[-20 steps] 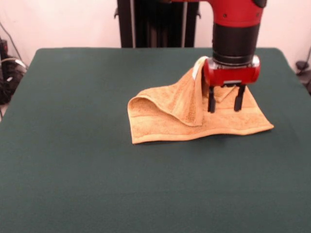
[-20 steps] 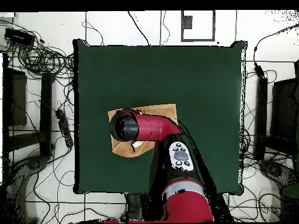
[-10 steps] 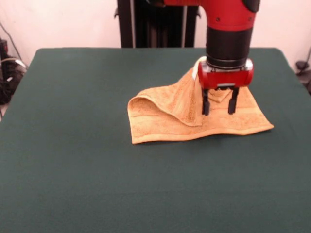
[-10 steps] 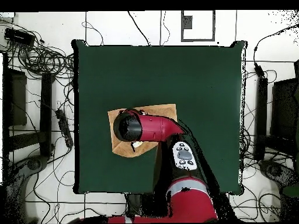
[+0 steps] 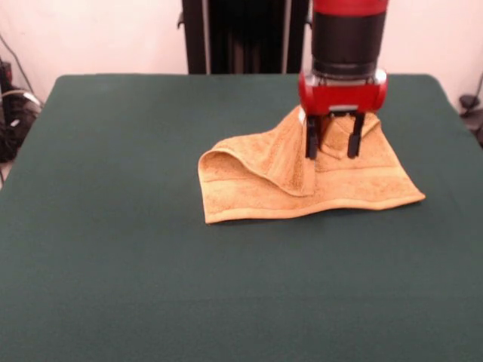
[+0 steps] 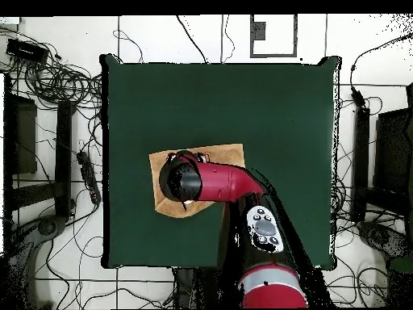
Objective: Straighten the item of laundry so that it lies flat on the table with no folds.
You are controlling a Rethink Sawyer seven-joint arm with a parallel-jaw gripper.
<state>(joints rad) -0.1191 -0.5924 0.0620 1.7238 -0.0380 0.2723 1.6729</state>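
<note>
Containers: the worktop carries only one thing, and no bin, tray or basket shows on it.

Worktop: dark green cloth top, broad on every side of the laundry; in the overhead view its bare cloth takes up most of the surface.

Item of laundry, place: the orange-tan towel lies on the worktop, toward the robot's side and, in the front view, a little right of the middle. In the overhead view the towel sits left of centre, largely hidden under the arm.

Item of laundry, shape: not flat. The near edge lies along the worktop in a fairly straight line from a left corner to a pointed right corner. Above it the cloth is doubled over itself: a thick fold rolls over at the left end, and a flap runs up and to the right, rising to a peak just under the robot's wrist.

Item of laundry, surface: terry pile; a woven band runs parallel to the near edge. A pale patch shows at the peak, beside the wrist, too small to identify.

Gripper: the gripper hangs straight down from the red and black arm over the raised part of the towel.

Jaws: spread apart, the two dark fingers standing either side of a ridge of cloth near the peak; whether they touch the cloth cannot be told.

Arm, overhead: the red arm reaches in from the picture's bottom and covers the towel's middle.
</note>
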